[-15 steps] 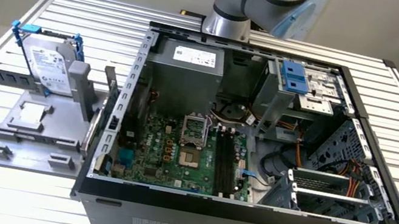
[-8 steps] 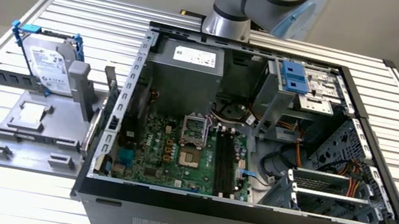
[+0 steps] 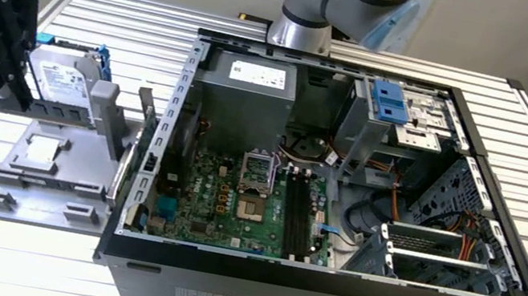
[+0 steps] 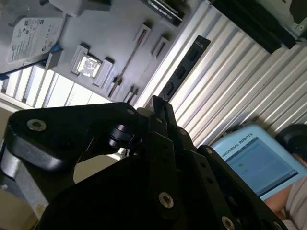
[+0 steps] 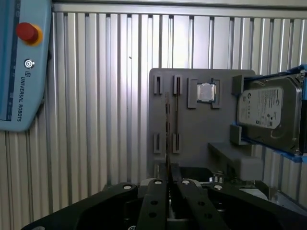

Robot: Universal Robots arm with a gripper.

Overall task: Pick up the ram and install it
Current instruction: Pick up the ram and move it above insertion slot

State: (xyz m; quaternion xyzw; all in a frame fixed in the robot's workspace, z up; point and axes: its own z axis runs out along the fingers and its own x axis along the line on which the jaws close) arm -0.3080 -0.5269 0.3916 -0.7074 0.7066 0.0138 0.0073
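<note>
My claw (image 5: pixel 168 168) is pinched closed on a ram stick — another stands on edge in the tray (image 5: pixel 196 129) beyond, running straight away.

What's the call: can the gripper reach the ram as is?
No need: the gripper already holds a ram stick, another stands on edge in the gray holder, the hard drive off to one side.
</note>
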